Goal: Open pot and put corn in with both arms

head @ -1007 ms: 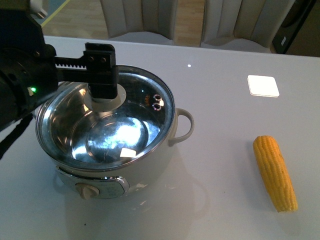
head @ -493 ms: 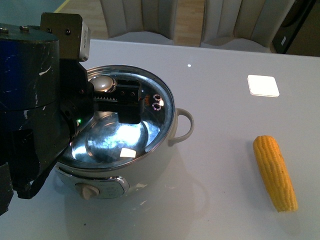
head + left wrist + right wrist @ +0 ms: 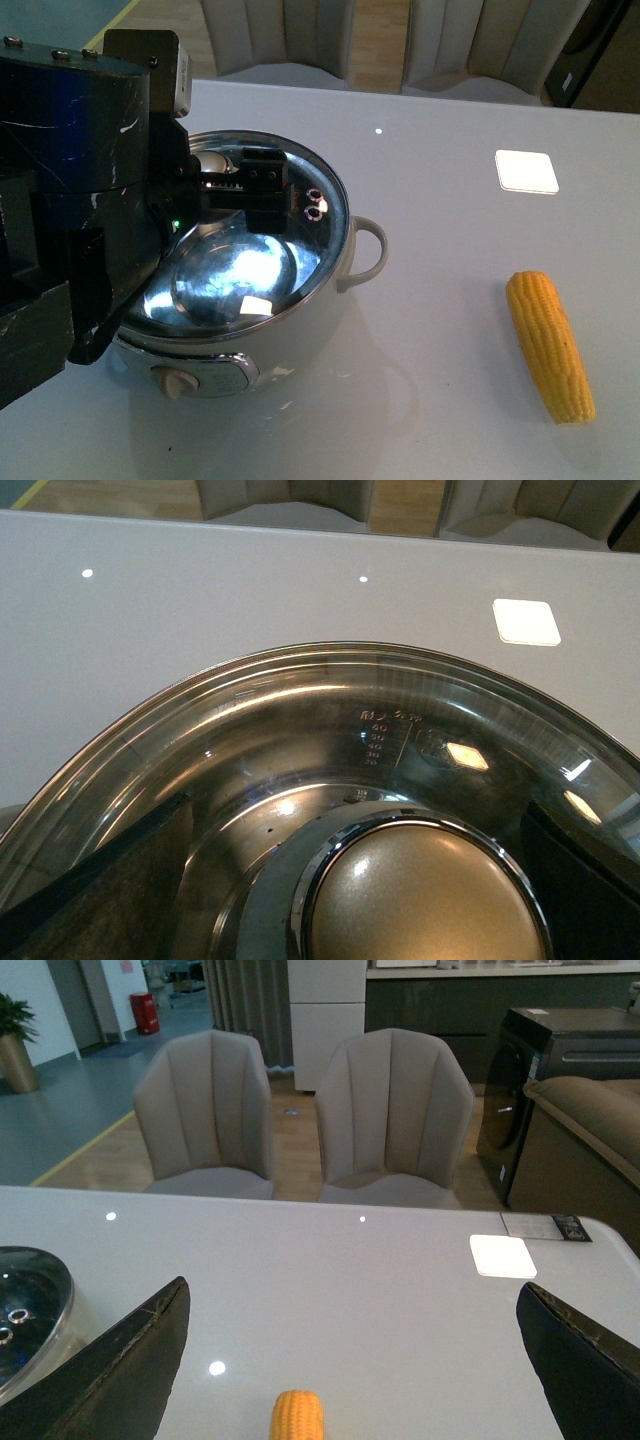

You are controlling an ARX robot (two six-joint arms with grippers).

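The left arm of a two-armed robot hangs over a cream cooking pot, its glass lid on. The left pincer stands wide apart, one finger on either side of the lid's domed knob and touching neither side of it. The corn lies well apart from the pot, on the robot's right of the pale surface, near a white square. The right pincer, also spread and empty, hangs above the surface with the cob's tip at the edge of its wrist view.

The step in hand appears to be lifting the lid. To do it well, the left pincer should probably centre on the knob, close firmly below its widest part, then lift straight up so the rim clears the pot without dragging it. The lid then needs setting down away from the corn, before the right arm fetches the cob.

A stamped level scale with a column of numerals shows on the pot's steel inner wall, too blurred to read. No brand name can be made out, and the front dial shows no legible marking.
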